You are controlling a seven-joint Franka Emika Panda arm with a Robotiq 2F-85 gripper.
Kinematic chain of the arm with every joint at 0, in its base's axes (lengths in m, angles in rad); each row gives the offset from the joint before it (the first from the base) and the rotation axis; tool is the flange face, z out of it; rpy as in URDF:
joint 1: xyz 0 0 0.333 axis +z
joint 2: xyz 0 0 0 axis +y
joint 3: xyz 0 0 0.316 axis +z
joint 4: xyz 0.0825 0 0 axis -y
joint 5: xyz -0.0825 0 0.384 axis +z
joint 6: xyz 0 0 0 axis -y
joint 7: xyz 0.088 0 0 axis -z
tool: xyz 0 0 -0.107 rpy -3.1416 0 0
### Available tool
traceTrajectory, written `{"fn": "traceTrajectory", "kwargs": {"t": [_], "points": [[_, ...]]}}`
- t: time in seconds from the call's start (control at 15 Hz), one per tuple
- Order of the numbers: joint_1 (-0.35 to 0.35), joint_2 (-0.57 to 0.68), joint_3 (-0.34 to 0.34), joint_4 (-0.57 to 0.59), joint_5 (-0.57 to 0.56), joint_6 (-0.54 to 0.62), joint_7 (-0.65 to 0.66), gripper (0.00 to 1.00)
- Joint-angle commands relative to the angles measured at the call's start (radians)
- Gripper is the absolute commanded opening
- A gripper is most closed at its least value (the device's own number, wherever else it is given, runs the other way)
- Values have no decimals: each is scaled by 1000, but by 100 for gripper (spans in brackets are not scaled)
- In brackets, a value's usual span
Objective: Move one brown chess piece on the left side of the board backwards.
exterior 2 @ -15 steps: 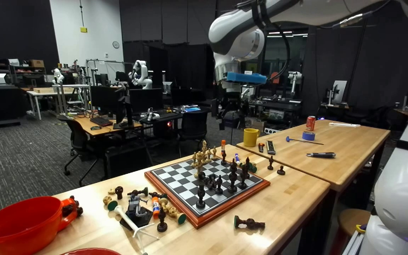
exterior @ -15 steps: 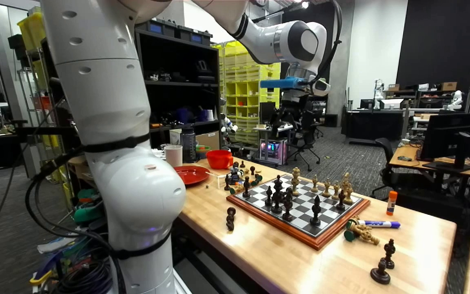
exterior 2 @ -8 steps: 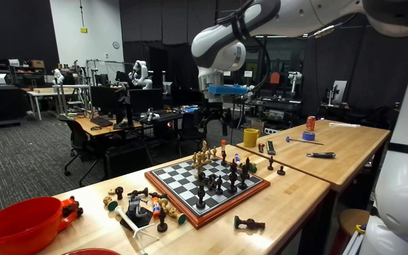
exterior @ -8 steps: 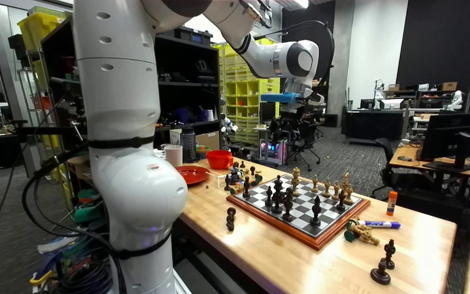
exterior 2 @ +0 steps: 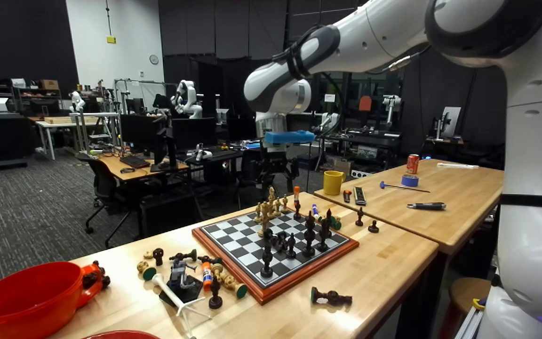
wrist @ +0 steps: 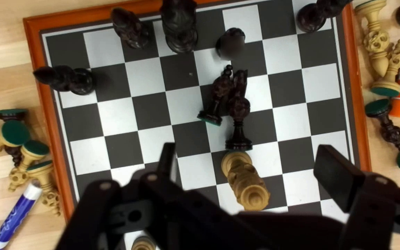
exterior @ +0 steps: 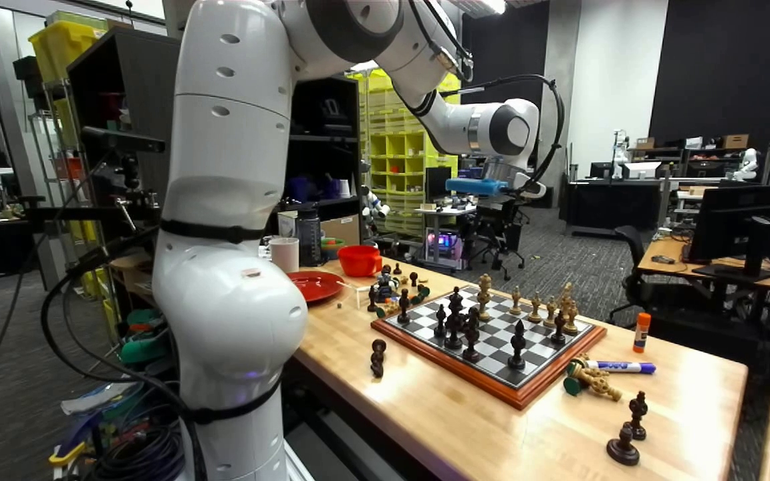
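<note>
Gray carpet, white wall, dark panels, yellow shelving, black office chair

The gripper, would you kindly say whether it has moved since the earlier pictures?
Yes; in both exterior views the gripper has come down toward the chessboard.

A white robot arm, strapped with black bands, bends high at the elbow, its forearm slanting down toward 4 o'clock in an exterior view. Below the wrist, the black tool hangs toward 6 o'clock in both exterior views. In the wrist view its fingers stand wide apart, at 9 and 3 o'clock of the gap between them.
</note>
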Motion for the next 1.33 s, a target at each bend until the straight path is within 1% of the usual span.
{"fn": "traceTrajectory", "kwargs": {"t": [0.0, 0.2, 0.27, 0.4, 0.67, 1.2, 1.27], "points": [[0, 62, -8, 60, 19, 0, 18, 100], [2, 88, -10, 82, 15, 10, 20, 100], [2, 77, -11, 58, 1, 9, 4, 100], [3, 90, -11, 71, 1, 10, 5, 100], [7, 88, -11, 57, -8, 29, 6, 100], [18, 125, -8, 66, -18, 65, 0, 100], [19, 129, -9, 66, -20, 69, 1, 75]]}}
